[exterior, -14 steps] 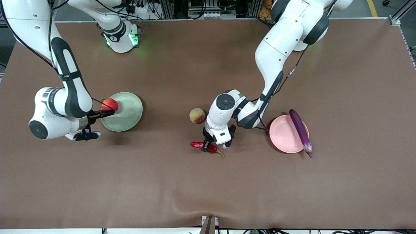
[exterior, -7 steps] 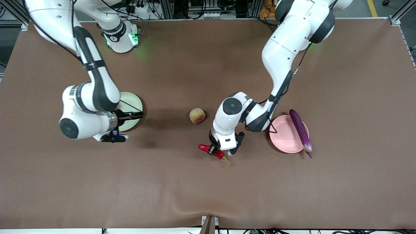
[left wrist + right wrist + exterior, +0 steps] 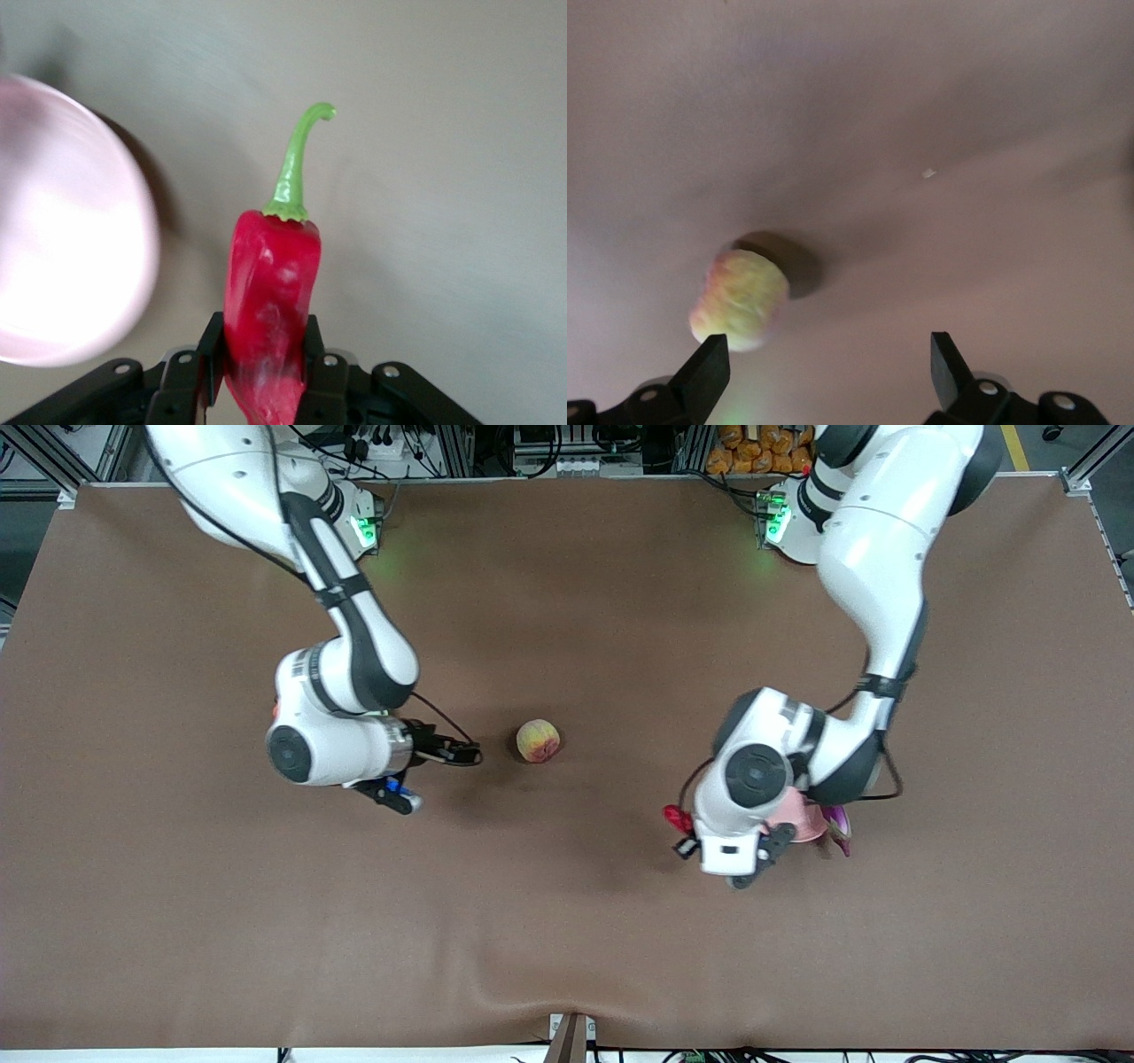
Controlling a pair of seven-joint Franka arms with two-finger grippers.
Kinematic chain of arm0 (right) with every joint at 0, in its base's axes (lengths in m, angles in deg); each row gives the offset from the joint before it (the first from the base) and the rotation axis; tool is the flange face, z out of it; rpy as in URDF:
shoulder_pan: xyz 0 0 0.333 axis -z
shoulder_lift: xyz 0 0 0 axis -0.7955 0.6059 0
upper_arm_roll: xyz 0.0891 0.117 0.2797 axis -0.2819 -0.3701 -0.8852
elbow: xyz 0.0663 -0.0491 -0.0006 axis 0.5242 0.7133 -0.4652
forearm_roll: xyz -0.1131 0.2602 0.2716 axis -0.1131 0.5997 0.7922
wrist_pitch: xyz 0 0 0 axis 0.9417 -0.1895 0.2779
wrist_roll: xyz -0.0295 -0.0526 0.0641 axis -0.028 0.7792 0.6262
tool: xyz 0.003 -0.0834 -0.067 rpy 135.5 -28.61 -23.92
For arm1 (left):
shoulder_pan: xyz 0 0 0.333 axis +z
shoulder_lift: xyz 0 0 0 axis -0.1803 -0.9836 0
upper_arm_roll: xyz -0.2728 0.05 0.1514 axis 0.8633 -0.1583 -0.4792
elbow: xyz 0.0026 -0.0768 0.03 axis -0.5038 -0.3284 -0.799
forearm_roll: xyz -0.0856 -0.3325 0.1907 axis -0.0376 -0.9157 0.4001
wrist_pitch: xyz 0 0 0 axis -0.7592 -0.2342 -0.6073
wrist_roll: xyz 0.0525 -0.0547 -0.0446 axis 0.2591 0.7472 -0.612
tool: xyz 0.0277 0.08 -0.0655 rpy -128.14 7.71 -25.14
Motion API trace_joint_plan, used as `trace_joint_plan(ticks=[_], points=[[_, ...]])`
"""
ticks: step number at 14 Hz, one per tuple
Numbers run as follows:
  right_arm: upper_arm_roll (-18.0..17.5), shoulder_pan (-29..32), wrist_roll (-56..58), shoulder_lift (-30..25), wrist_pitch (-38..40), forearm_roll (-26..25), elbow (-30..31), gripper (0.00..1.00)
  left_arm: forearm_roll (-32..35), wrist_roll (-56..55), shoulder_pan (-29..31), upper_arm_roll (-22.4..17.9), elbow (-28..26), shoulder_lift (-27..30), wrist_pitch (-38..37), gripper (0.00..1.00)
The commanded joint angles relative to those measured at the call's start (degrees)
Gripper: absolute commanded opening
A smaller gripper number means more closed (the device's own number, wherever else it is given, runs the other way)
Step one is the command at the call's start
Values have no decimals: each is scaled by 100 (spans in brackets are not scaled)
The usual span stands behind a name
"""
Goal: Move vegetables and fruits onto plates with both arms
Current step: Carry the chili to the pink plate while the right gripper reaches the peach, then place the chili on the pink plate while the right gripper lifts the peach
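The brown table [image 3: 567, 921] carries everything, and the peach [image 3: 538, 740] near its middle serves as the landmark. Two white arms work here. The right arm [image 3: 345, 646] reaches in from the right arm's end, and the right gripper [image 3: 461, 755] hovers over the table just beside the peach, its fingers [image 3: 707, 372] spread wide and empty; in the right wrist view the fruit sits ahead, close to one finger, so the gripper seems to be lining up for a grasp. The left arm [image 3: 873, 584] bends down well apart from the peach, toward the left arm's end. Its wrist covers most of the pale pink plate [image 3: 802, 824], of which only an edge shows, along with the tip of the purple eggplant [image 3: 840, 831] lying on that plate. The left gripper [image 3: 262, 372] is clenched on the fat end of the red chili pepper [image 3: 268, 301], green stem pointing away, with the plate beside it, probably so the pepper can be carried over the plate and dropped.

Counted in view: one peach, one chili pepper, one eggplant, one pink plate. Only slivers of a green plate and a red pomegranate-like fruit show at the edges of the right arm.
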Motion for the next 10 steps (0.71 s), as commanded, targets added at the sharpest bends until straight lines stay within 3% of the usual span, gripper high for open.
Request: trace_joint_plan(ticks=[1,5,10], points=[[47,-263,-864,148,-466,188,-161,100,36,422,248,91,-345,226,-715,0],[47,-773,-1359,446,-1215,312,-153,100,45,1229,653,232,-994,401,-769,0],[47,-1010,-1368,614,-1479,347,-144,100,124,1572,758,206,-1066,358,-769,0]])
